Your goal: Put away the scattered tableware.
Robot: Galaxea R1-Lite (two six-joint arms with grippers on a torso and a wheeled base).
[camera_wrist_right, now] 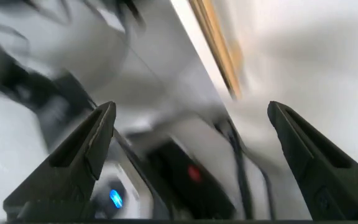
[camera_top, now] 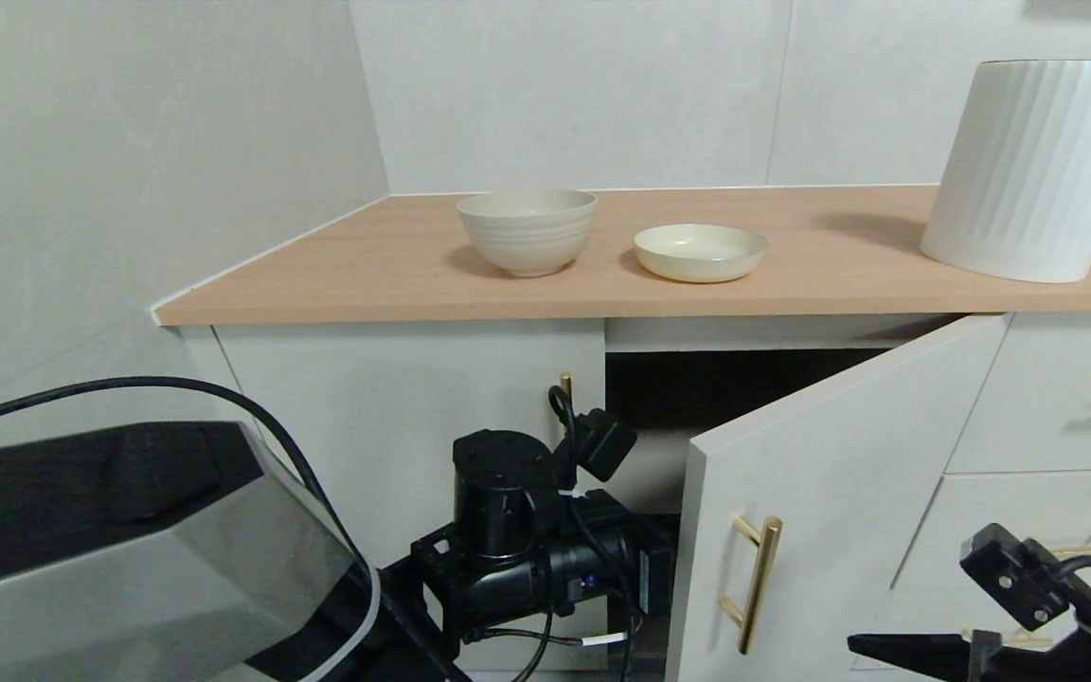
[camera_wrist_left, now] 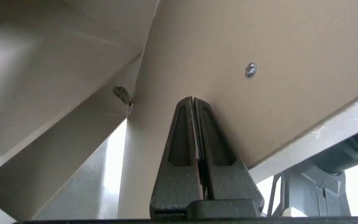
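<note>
No lettering, label, brand, number or sign can be read. The bowl (camera_top: 527, 230) and the shallow dish (camera_top: 700, 252) on the countertop (camera_top: 366, 275) are seen to be plain. No print can be made out on the white ribbed container (camera_top: 1038, 170) at the countertop's right end, or on the open cabinet door (camera_top: 839, 493) below.

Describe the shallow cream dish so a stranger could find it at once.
Start at the wooden countertop above the open cabinet door. Two cream pieces sit there; the dish is the one nearer the tall white ribbed container. Unlike the deep bowl beside it, it is low and shallow.
</note>
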